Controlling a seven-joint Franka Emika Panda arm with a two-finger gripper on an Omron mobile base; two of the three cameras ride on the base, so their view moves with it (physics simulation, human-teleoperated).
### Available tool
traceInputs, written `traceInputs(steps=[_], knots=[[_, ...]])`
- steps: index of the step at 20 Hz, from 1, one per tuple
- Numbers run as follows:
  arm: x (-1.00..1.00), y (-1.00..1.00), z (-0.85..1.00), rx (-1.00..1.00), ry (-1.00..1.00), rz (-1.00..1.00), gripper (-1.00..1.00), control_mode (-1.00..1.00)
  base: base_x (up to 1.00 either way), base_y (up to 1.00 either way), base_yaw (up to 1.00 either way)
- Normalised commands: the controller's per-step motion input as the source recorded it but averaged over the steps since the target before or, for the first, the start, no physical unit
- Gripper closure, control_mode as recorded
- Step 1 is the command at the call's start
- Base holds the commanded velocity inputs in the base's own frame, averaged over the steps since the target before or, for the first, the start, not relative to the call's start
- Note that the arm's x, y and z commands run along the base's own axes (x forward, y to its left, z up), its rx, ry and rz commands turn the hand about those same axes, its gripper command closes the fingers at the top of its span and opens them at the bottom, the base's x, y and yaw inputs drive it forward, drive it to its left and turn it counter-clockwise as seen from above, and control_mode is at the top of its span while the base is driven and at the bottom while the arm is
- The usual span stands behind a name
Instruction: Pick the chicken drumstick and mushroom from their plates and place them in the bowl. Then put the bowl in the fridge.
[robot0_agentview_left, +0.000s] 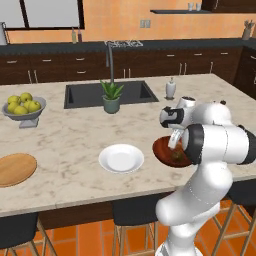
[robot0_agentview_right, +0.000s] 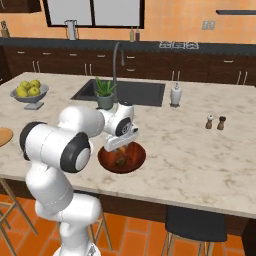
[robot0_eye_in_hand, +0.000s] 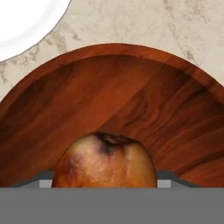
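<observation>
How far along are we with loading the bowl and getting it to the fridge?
Partly done. Both plates, the white plate and the wooden plate, lie bare. A small dark item, probably the mushroom, lies in the bowl. The gripper hangs over the bowl with the chicken drumstick between its tips; whether it has let go is unclear. Left: carry the bowl to the fridge.

The setting is a rendered home kitchen. A marble-topped island counter spans the middle of both base views, with a dark inset sink and a curved faucet in its upper centre. Dark wooden cabinets with metal pulls line the top of the frame beneath an orange wall and a window. Dark stools stand on orange floor tiles along the bottom edge.
</observation>
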Motion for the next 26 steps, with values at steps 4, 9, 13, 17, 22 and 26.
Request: traceInputs(steps=[4, 9, 13, 17, 22, 26], knots=[[-0.30, 0.00, 0.05, 0.00, -0.08, 0.00, -1.00, -1.00, 0.00, 0.00, 0.00], [-0.33, 0.00, 0.38, 0.00, -0.15, 0.00, -1.00, -1.00, 0.00, 0.00, 0.00], [-0.52, -0.05, 0.57, 0.00, -0.11, -0.09, -1.00, -1.00, 0.00, 0.00, 0.00], [-0.74, -0.09, 0.38, 0.01, 0.00, -0.51, -1.00, -1.00, 0.00, 0.00, 0.00], [-0.55, -0.30, 0.09, 0.11, 0.01, -0.68, -1.00, -1.00, 0.00, 0.00, 0.00], [-0.49, -0.55, 0.00, 0.21, 0.00, -0.54, -1.00, -1.00, 0.00, 0.00, 0.00]])
